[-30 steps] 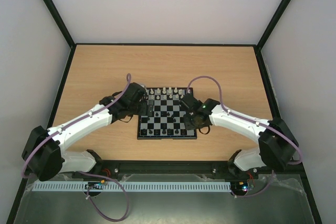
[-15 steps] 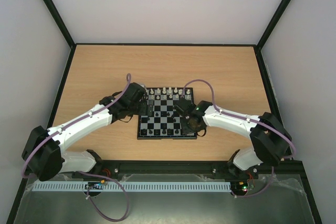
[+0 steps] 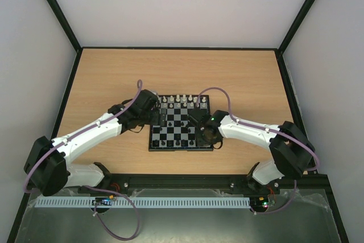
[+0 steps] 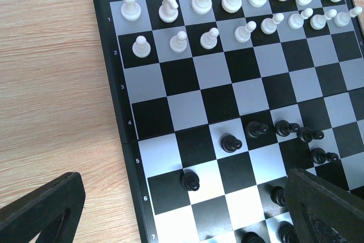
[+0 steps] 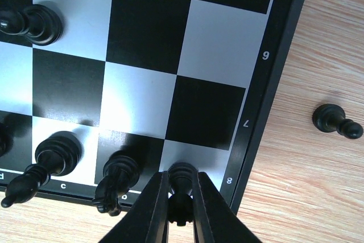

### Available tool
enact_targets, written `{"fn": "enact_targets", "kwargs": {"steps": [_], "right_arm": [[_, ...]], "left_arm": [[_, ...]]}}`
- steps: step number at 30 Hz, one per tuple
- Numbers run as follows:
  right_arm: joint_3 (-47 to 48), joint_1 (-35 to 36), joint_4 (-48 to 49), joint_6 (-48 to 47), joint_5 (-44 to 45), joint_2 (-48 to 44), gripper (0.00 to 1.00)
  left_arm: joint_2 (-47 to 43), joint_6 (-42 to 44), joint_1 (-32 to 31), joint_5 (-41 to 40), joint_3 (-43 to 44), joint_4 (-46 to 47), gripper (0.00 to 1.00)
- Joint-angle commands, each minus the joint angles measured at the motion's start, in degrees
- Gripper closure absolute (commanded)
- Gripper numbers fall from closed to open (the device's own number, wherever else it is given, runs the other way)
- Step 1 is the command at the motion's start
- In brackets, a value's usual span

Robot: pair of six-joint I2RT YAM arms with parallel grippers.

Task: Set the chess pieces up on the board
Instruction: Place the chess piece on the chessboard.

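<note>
The surface [image 3: 114, 72] was a light wood-grain panel with a dark edge. The board [image 4: 187, 75] lay flat directly upon it, its thin black border resting on the wood. One black chess piece [image 5: 336, 122] stood upright on the wood, near the board's numbered edge and clear of that border.

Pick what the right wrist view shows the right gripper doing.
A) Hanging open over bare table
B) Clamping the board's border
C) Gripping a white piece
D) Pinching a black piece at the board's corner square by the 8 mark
D: the right gripper has its two fingers closed on a black piece at the corner square of the board, beside the printed 8.
</note>
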Motion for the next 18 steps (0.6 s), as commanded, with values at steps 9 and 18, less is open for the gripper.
{"fn": "enact_targets", "kwargs": {"steps": [9,18], "right_arm": [[-1.9,0.6,-2.7,1.4,-0.4,-0.1,0.81],[0.2,0.6,-4.2,1.2,1.1,-1.6,0.72]], "left_arm": [[0.7,-0.4,0.4,-0.2,1.8,-0.2,0.01],[0.7,-0.3,0.4,-0.2,2.3,-0.4,0.00]]}}
